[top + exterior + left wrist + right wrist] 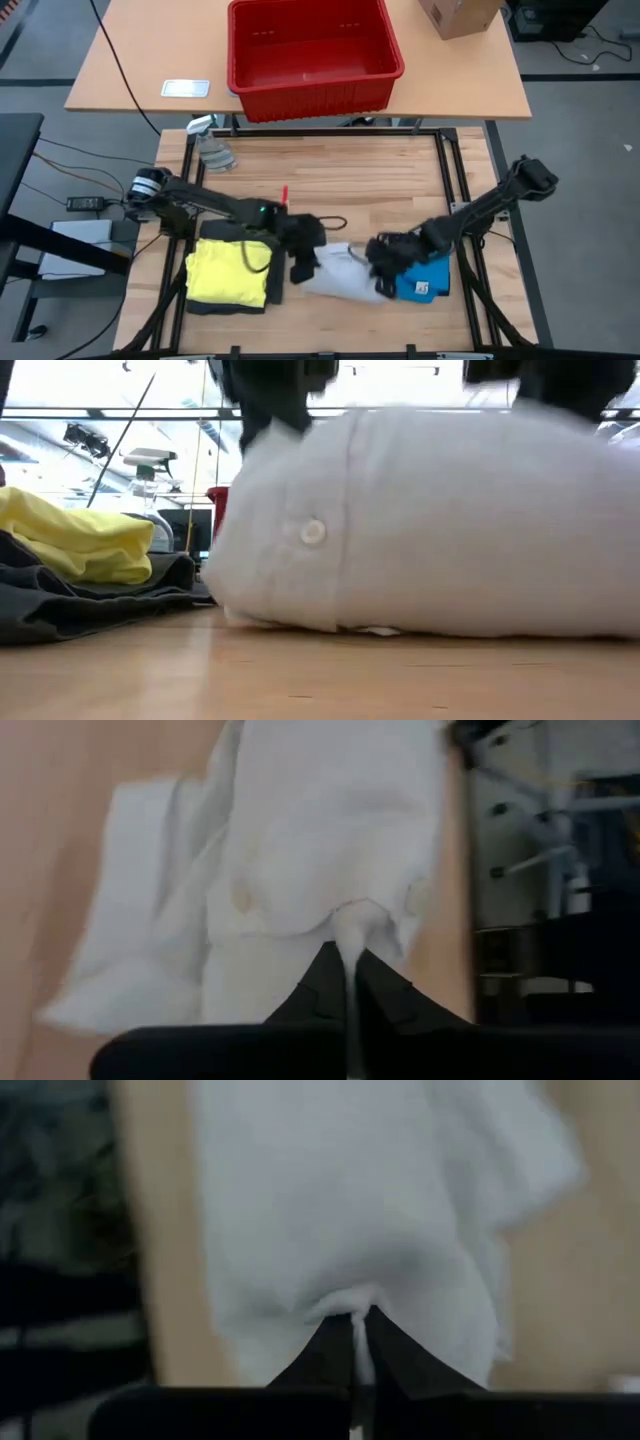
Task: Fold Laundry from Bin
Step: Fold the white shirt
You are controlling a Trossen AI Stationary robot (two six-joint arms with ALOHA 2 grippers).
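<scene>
On the counter (400,180), both hands are pinching the white shirt (340,275) — one at each end.
Left hand (303,262) and right hand (383,272) are each clamping closed on a fold of it; yellow garment (228,272) is lying folded on the dark grey one (275,285), blue garment (425,280) beside the shirt — red bin (313,55) sitting well behind.

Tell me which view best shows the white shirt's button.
The low view: the button sits plain on the white shirt. The high view shows only the bunched shirt; both wrist views show pinched cloth, with only blurred button-like spots in the left one.
</scene>
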